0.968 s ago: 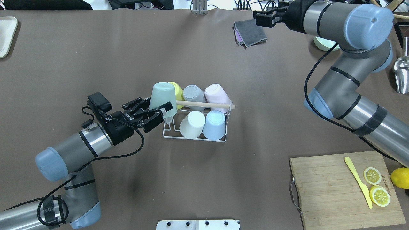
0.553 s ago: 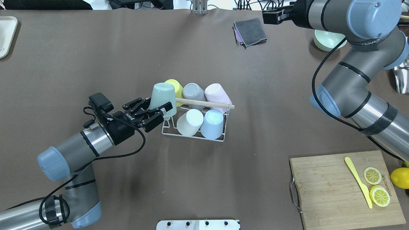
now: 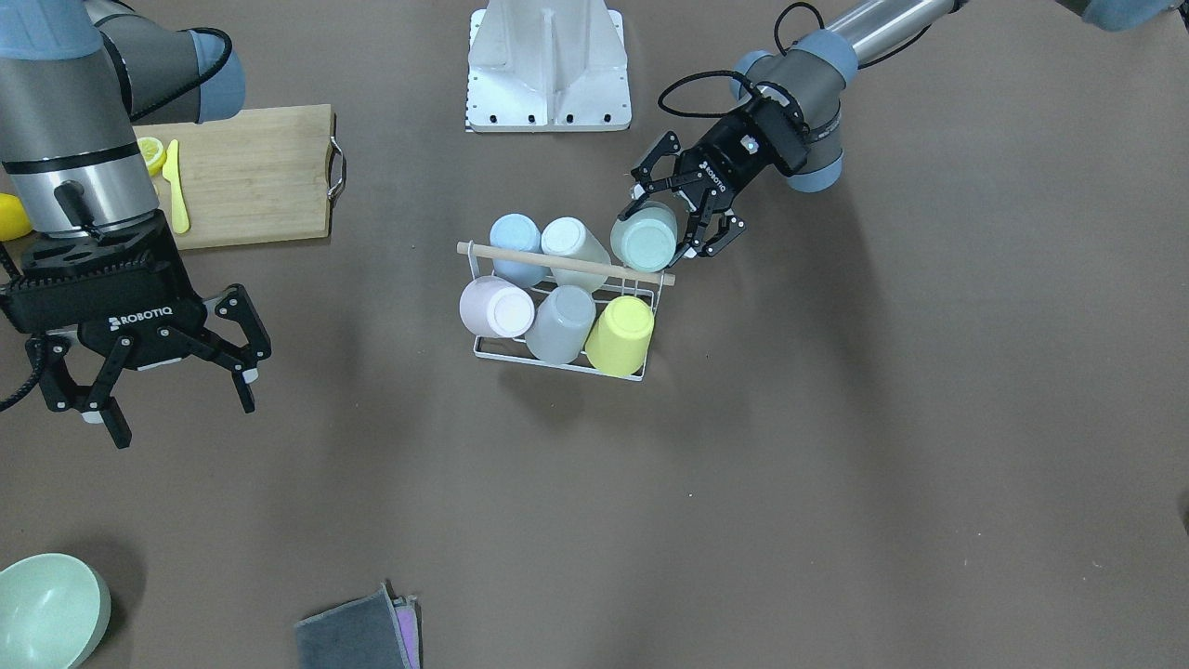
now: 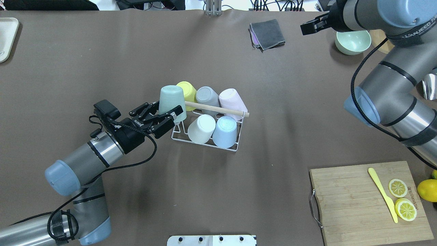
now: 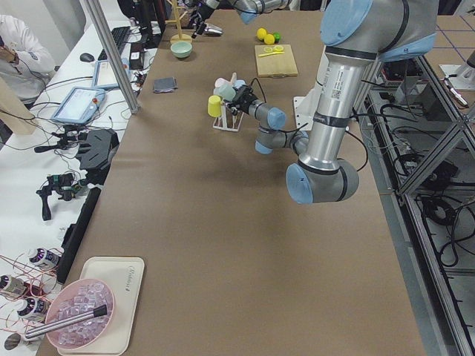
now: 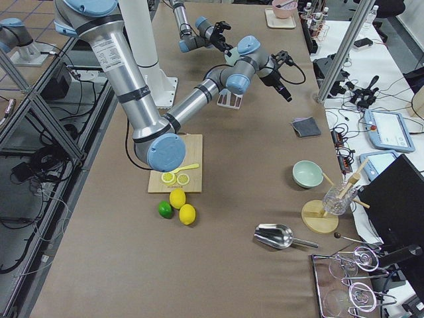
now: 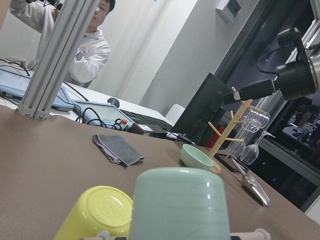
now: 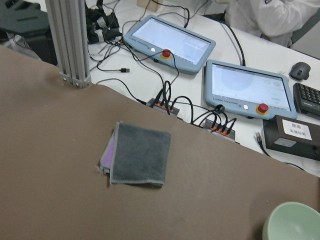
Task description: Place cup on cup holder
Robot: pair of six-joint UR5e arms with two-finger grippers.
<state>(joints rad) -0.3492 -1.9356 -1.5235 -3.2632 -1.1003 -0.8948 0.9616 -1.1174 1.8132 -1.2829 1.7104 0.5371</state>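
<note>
A mint green cup (image 4: 172, 98) is upside down and tilted at the left end of the cup holder (image 4: 206, 144), a white wire rack with a wooden rod (image 4: 218, 109). My left gripper (image 4: 168, 112) is opening around this cup, one finger on each side, as the front-facing view (image 3: 664, 223) also shows. The cup shows at the bottom middle of the left wrist view (image 7: 180, 205). Yellow (image 4: 186, 90), grey (image 4: 206, 96), pink (image 4: 232, 99), cream (image 4: 201, 128) and blue (image 4: 226, 131) cups sit upside down on the rack. My right gripper (image 3: 176, 409) is open and empty, far from the rack.
A folded grey cloth (image 4: 268, 34) and a mint bowl (image 4: 353, 41) lie at the far side. A wooden cutting board (image 4: 355, 205) with lemon slices and a yellow knife is at the near right. A white tray (image 4: 6, 37) is at the far left corner.
My left gripper with the mint cup has shifted a little left and away, and the rack has slid with it. My right arm has swung further right, uncovering the bowl.
</note>
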